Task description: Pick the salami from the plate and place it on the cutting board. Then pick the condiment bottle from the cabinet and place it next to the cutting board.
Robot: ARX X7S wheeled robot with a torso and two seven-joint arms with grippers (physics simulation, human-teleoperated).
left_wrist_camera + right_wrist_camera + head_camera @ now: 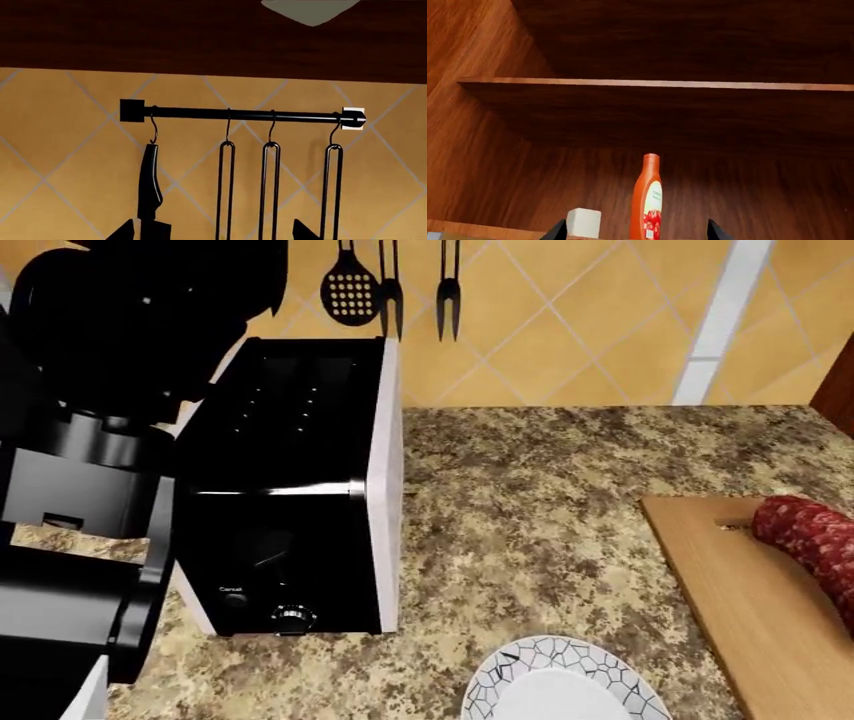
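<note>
**Salami on board, bottle on cabinet shelf**

Head view, far left: the robot's bulky black left arm fills the corner, raised up. Next to it a black-and-white boxy toaster sits on the speckled brown granite counter, w/ dark utensils hanging on the tan tiled wall above. Front centre, the small round white plate w/ black crackle-line rim is bare. Right edge: the thick dark red salami log mottled w/ white fat lies on the light-tan wooden cutting board.

Left wrist cam: left gripper spread wide, nothing btwn the tips, facing a black utensil rail (knife and hooks dangling).

Right wrist cam: right gripper parted too, holding nothing. The tall slim orange-red condiment bottle stands upright inside the dark wooden cabinet, beyond the tips, a small white block just beside it.
</note>
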